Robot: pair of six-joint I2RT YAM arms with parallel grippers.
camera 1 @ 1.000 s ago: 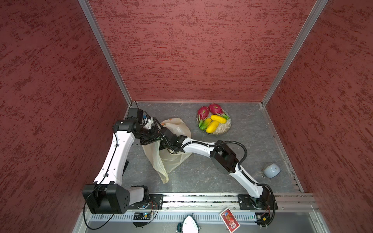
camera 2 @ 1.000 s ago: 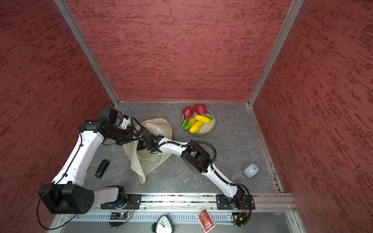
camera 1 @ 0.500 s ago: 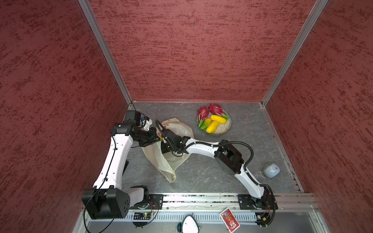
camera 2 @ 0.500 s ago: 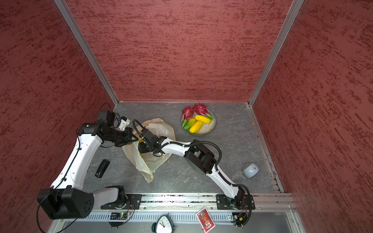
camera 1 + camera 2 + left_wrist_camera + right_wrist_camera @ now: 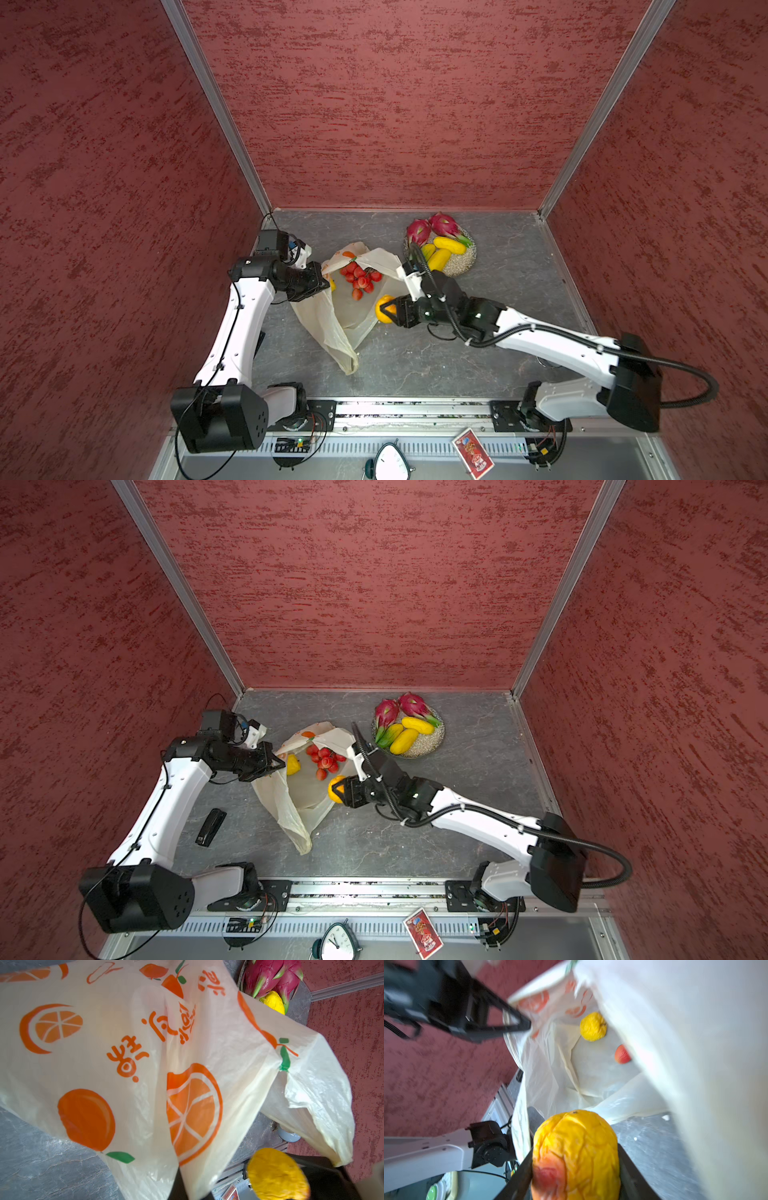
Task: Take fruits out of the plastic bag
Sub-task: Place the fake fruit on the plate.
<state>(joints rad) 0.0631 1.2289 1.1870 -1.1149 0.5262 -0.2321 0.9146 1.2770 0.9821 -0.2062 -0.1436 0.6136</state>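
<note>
Two fruits are seen lying inside the plastic bag (image 5: 332, 328), which is spread open on the grey table (image 5: 519, 270): a red berry bunch (image 5: 359, 278) and a yellow lemon-like fruit (image 5: 293, 764). The bag's rim is pinched between the closed jaws of the left gripper (image 5: 321, 281) and is held up on that side. A yellow fruit with a red blush is clamped between the fingers of the right gripper (image 5: 388, 309) at the bag's mouth, on the side nearer the plate. Whether it is fully clear of the rim cannot be told. On the speckled plate (image 5: 465, 264), beyond the bag, two pink dragon fruits (image 5: 417, 230) and three mangoes (image 5: 449, 245) are piled together.
</note>
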